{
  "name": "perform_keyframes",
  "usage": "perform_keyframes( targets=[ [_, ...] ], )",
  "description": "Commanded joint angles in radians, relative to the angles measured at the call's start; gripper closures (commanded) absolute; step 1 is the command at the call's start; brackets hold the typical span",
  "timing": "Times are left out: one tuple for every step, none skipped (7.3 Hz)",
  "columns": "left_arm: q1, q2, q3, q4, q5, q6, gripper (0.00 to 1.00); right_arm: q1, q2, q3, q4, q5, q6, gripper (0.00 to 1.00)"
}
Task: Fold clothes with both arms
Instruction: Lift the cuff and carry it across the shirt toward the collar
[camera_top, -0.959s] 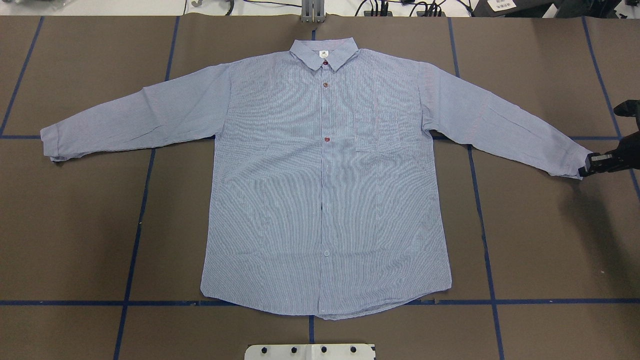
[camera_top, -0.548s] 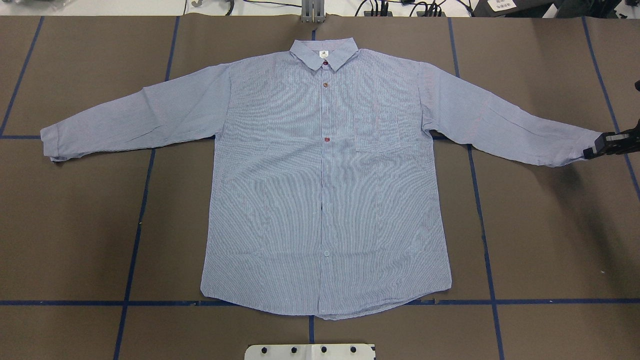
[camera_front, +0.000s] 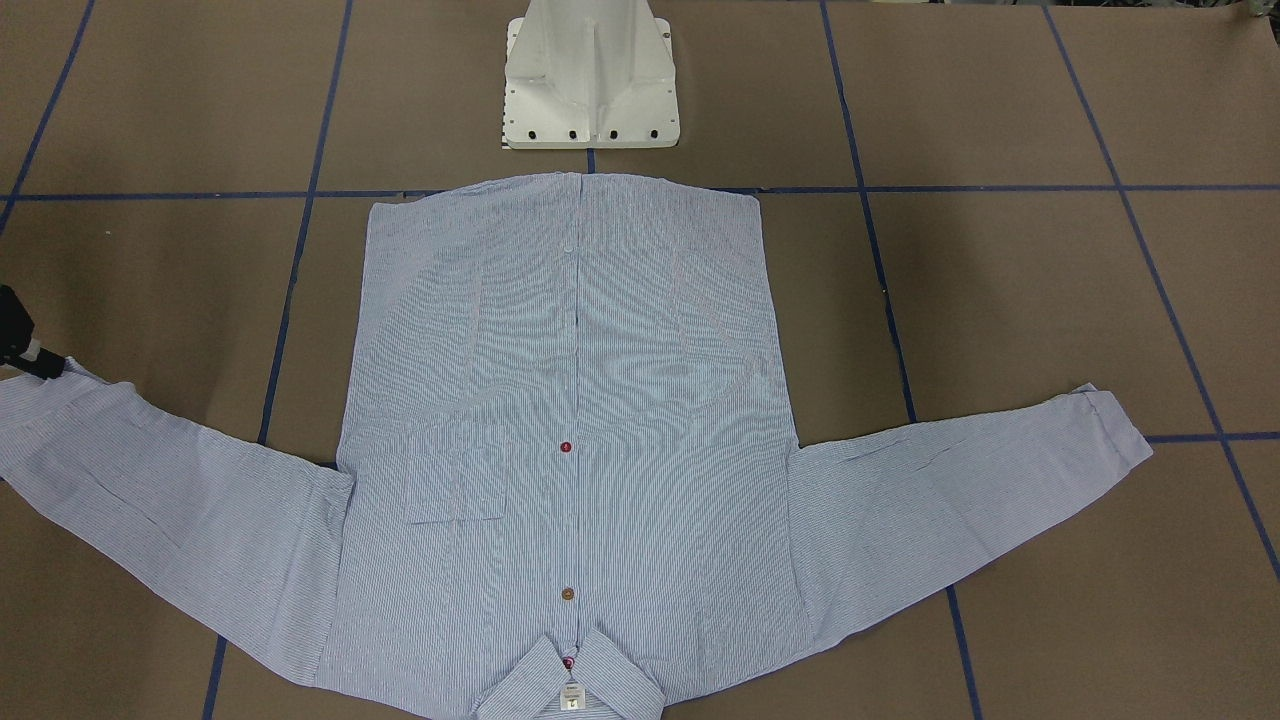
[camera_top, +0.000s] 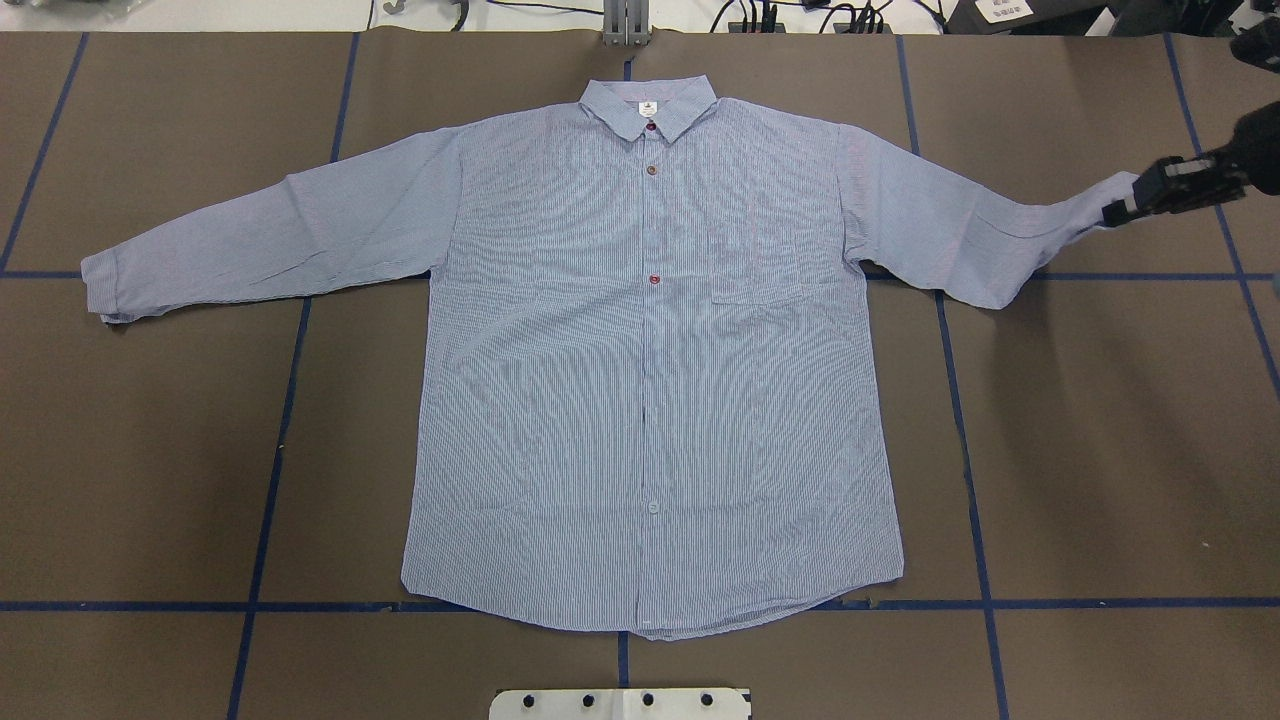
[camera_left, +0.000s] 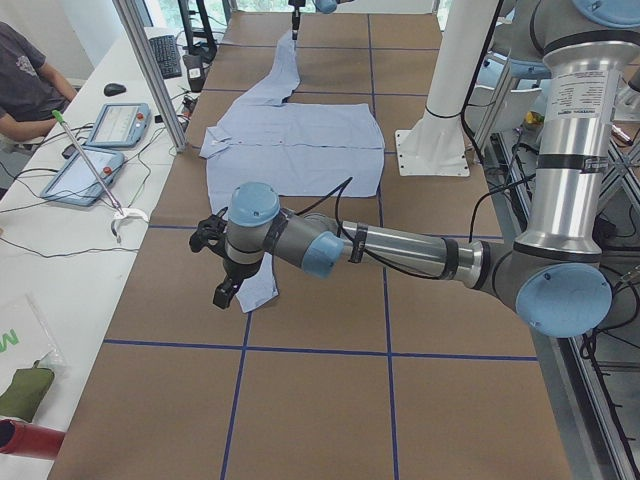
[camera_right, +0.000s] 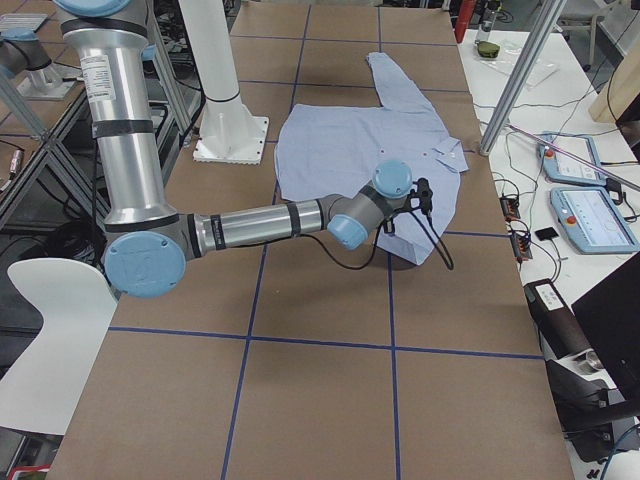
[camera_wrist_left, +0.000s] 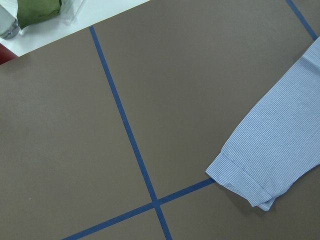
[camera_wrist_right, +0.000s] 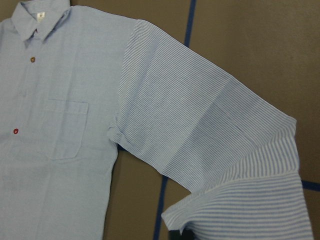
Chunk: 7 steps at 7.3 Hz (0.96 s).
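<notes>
Shirt (camera_top: 650, 380), light-blue with fine white stripes, long-sleeved, button-up: lies front side up and spread flat at the centre of the brown-covered table (camera_top: 1100, 450) in the overhead view. Its collar (camera_top: 648, 105) is toward the top edge of the frame, and its hem toward the bottom edge, near the white pedestal base (camera_top: 620, 703). Chest pocket (camera_top: 760, 265) sits right of the button row, with a red button (camera_top: 655, 278) at mid-chest. One sleeve (camera_top: 270, 235) reaches flat to the left of the frame; in the left wrist view its cuff (camera_wrist_left: 245, 182) rests beside a crossing of blue tape lines (camera_wrist_left: 130, 140). Opposite sleeve (camera_top: 960, 235) runs to the upper right of the frame, bent at mid-length, its end raised off the table. Right gripper (camera_top: 1112, 212): at the upper right edge, jaws closed on that raised end; in the right wrist view the striped cloth rises toward the lens at the lower right. Left gripper (camera_left: 224, 290): seen only in the exterior left view, left of centre, near the flat sleeve's end; whether open or closed cannot be told.
</notes>
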Motion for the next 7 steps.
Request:
perform_keyframes(
  targets=[
    [0.001, 0.008, 0.01, -0.03, 0.003, 0.0, 0.01, -0.073, 0.235, 0.028, -0.186, 0.006, 0.087, 1.0],
    [0.001, 0.006, 0.017, -0.033, 0.003, 0.0, 0.01, -0.095, 0.336, 0.028, -0.222, 0.006, 0.173, 1.0],
    [0.001, 0.006, 0.019, -0.032, 0.003, 0.0, 0.01, -0.125, 0.413, 0.022, -0.227, -0.003, 0.242, 1.0],
    [0.001, 0.006, 0.019, -0.032, 0.005, -0.001, 0.01, -0.158, 0.474, 0.0, -0.228, -0.017, 0.275, 1.0],
    [0.001, 0.006, 0.025, -0.033, 0.003, 0.0, 0.01, -0.184, 0.546, -0.048, -0.23, -0.051, 0.286, 1.0],
    [0.001, 0.008, 0.027, -0.033, 0.003, 0.0, 0.01, -0.22, 0.615, -0.111, -0.228, -0.1, 0.289, 1.0],
    [0.001, 0.008, 0.028, -0.033, 0.003, 0.0, 0.01, -0.26, 0.671, -0.17, -0.227, -0.155, 0.289, 1.0]
  ],
)
